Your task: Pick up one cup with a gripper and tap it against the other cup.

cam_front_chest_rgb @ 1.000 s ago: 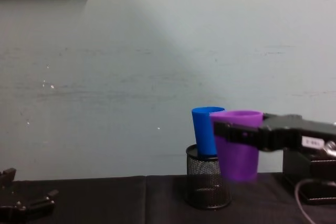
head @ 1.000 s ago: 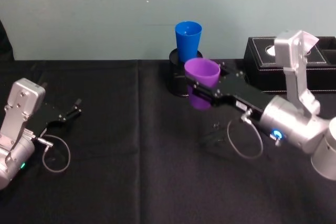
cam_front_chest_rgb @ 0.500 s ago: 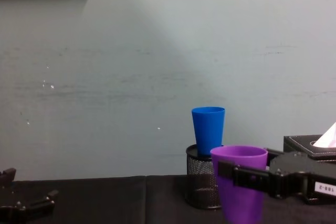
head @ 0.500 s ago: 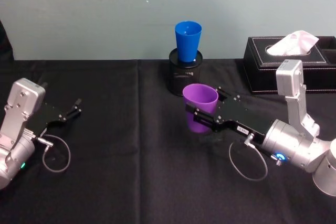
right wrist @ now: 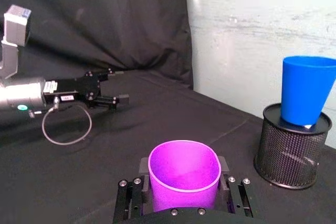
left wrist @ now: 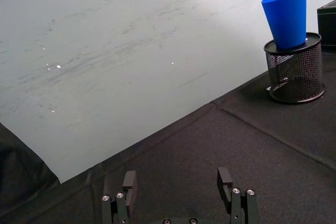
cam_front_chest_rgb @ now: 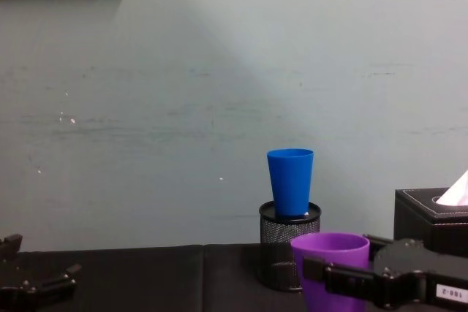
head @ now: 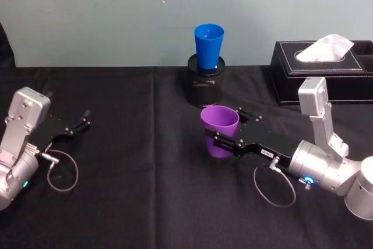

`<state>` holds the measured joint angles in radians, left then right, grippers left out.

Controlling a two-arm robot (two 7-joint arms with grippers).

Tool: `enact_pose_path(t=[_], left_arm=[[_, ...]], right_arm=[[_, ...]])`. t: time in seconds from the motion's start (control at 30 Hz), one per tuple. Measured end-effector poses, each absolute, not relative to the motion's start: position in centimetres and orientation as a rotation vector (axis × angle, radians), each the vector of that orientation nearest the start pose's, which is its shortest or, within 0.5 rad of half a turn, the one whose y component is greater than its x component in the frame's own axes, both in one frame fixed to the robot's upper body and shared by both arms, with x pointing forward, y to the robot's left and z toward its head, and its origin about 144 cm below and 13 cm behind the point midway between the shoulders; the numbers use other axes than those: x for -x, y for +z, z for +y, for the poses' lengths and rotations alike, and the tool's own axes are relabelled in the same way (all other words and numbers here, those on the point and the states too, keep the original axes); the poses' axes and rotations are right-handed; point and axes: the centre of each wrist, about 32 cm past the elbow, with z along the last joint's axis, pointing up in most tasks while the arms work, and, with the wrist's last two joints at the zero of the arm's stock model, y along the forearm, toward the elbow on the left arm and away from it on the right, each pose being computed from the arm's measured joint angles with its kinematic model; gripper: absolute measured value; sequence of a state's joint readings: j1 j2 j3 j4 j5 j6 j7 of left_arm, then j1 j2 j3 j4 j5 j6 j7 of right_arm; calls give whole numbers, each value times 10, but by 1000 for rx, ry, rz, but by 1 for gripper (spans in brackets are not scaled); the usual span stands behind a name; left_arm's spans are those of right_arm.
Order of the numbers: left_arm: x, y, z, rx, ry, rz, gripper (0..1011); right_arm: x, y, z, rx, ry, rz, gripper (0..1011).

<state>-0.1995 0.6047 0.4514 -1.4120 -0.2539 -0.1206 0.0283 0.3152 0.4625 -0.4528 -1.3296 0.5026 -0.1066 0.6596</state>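
Black-clothed bench point(head: 145, 202): right end effector point(head: 224, 138) pinches the upright purple cup point(head: 220, 130), apart from the blue cup point(head: 208, 45); left end effector point(head: 78, 125) rests spread.

Both arms are silver cylinders ending in flat black housings. The right pincer point(head: 217, 139) has two black fingers, a small white label on its side and screw heads along its front edge. Behind it sit a glowing blue ring, a boxy silver link and a looping grey cable. The left pincer point(head: 81, 123) is black and two-fingered, with a green light and a similar cable loop.
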Motion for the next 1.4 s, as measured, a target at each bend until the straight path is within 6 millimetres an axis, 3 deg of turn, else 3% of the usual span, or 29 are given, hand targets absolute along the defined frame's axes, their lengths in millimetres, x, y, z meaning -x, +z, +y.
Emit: enact_pose_path(t=[1.4], left_arm=[[-489, 1140, 310, -304, 1248, -285, 1000]], right_arm=[[-541, 1132, -276, 92, -609, -30, 731]])
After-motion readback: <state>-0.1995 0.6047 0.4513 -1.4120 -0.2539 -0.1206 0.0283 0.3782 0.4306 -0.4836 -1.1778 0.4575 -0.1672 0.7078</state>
